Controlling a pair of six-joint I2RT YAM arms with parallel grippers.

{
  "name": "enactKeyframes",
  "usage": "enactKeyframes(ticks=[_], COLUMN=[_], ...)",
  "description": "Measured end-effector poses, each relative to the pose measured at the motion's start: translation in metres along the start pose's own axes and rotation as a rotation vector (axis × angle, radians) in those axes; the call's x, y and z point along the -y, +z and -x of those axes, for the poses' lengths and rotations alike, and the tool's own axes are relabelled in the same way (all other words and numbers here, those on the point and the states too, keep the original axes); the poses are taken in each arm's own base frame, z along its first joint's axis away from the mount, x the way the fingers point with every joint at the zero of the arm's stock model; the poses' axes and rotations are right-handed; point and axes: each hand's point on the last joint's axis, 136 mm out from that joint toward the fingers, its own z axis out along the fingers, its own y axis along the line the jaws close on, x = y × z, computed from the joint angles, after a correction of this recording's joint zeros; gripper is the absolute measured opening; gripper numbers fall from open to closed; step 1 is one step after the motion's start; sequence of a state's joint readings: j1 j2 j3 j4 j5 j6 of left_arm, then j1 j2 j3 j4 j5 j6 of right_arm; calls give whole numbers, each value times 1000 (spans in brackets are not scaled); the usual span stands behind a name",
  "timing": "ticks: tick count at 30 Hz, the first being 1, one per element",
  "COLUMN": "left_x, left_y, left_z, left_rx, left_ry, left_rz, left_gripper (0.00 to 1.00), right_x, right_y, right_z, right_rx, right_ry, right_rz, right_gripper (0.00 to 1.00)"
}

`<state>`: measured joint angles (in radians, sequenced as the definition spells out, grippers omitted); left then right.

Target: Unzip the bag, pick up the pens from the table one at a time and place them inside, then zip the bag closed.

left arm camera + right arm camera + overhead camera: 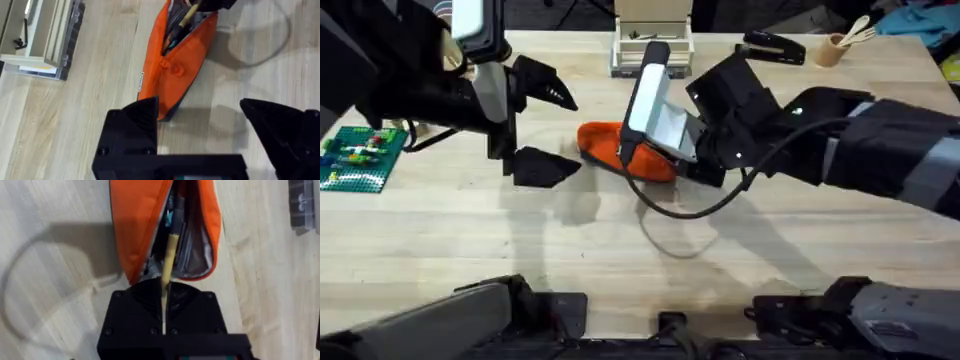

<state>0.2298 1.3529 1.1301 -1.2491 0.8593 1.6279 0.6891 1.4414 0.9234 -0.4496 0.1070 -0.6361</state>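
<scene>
Pen [169, 255] pinched in right end effector [164, 292], tip inside bag [135, 220].

A pale wooden tabletop [470, 250] with plank grain spreads across the scene. Along its far edge stand a beige box-like stand [652, 40], a black stapler [775, 45] and a tan cup [832, 50] holding wooden spoons. A green brick baseplate [360, 157] lies at the left edge. Beyond, the room is dark.
</scene>
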Motion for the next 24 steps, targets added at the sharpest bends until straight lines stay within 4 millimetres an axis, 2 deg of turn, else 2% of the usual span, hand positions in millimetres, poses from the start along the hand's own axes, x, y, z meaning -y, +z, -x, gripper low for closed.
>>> enactKeyframes(ticks=[8,13,19,24], left_x=[0,3,3,4], left_y=[0,0,0,0], left_z=[0,0,0,0], left_rx=[0,1,1,1], left_ry=[-2,-14,-14,-17], left_rz=[-2,-12,-12,-15], left_gripper=[993,993,994,994], right_x=[7,0,-5,-2], right_y=[-11,-15,-5,-2], right_z=[11,21,19,24], right_rx=[10,47,-1,-13], right_ry=[9,13,26,47], right_rz=[-2,56,108,115], right_gripper=[29,29,29,29])
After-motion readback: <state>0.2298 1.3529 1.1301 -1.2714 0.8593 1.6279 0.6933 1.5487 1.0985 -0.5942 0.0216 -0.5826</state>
